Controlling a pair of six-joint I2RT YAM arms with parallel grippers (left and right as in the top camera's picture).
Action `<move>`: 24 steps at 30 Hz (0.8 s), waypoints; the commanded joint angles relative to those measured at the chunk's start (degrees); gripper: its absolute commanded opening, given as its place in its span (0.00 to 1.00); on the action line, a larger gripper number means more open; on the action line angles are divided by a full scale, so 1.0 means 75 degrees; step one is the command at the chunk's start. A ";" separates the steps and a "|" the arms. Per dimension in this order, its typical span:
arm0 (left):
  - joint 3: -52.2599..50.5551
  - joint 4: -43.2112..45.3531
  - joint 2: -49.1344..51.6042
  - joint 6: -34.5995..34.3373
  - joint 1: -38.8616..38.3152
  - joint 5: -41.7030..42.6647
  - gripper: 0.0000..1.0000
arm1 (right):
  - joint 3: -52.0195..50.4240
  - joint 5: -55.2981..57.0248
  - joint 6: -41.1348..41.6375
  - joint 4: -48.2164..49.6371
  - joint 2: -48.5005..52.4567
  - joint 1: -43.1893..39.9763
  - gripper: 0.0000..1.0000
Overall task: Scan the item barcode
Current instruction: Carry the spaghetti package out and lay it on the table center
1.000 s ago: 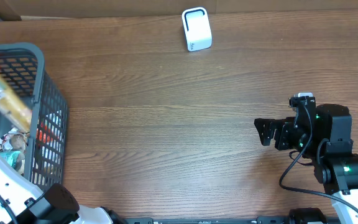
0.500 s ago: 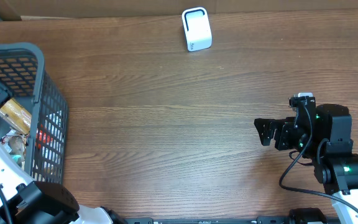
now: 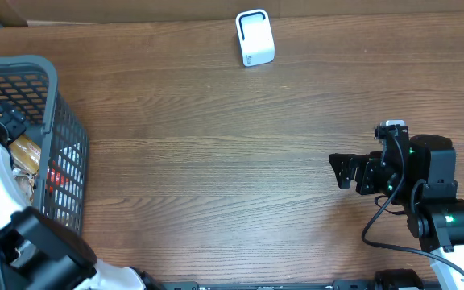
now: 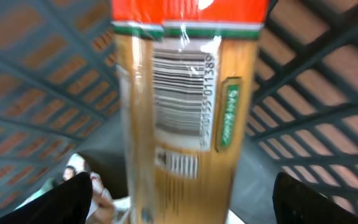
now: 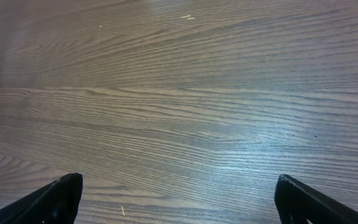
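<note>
Brown wood-grain table [image 3: 216, 161] fills the overhead view, bare across its middle. At its left edge stands a grey plastic mesh basket [image 3: 14, 61], and the left arm reaches down into it. The right arm sits well apart at the far side, its right gripper [image 3: 336, 171] released, fingers spread over bare wood and holding nothing. A small white box-shaped scanner [image 3: 254, 38] stands upright near the far edge of the table, well away from both arms.

Inside the basket, the left wrist view shows the left gripper [image 4: 182, 196] spread wide, with a long clear-wrapped tan packet with a red top [image 4: 185, 143] lying between its fingers. A gap shows on either side, so the claw is released and not grasping. The printed black barcode [image 4: 182, 93] faces up toward that camera.

As things lie, the packet is in the basket and nowhere near the scanner. No scan is under way, and the pictures do not settle whether one has been made. If not, gripping, lifting, carrying across and presenting the code all remain.
</note>
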 commanded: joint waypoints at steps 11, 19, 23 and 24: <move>-0.0160 0.0361 0.1425 0.0321 -0.0041 0.0254 0.55 | 0.0210 -0.0073 0.0029 0.0015 -0.0017 0.0015 1.00; -0.0017 0.0259 0.1070 0.0315 -0.0050 0.0318 0.04 | 0.0210 -0.0070 0.0026 0.0015 -0.0017 0.0015 1.00; 0.0245 -0.0032 0.0545 0.0315 -0.0050 0.0315 0.04 | 0.0210 -0.0070 0.0026 0.0015 -0.0017 0.0015 1.00; 0.0312 -0.0096 0.0382 0.0315 -0.0050 0.0315 0.04 | 0.0210 -0.0070 0.0026 0.0015 -0.0017 0.0015 1.00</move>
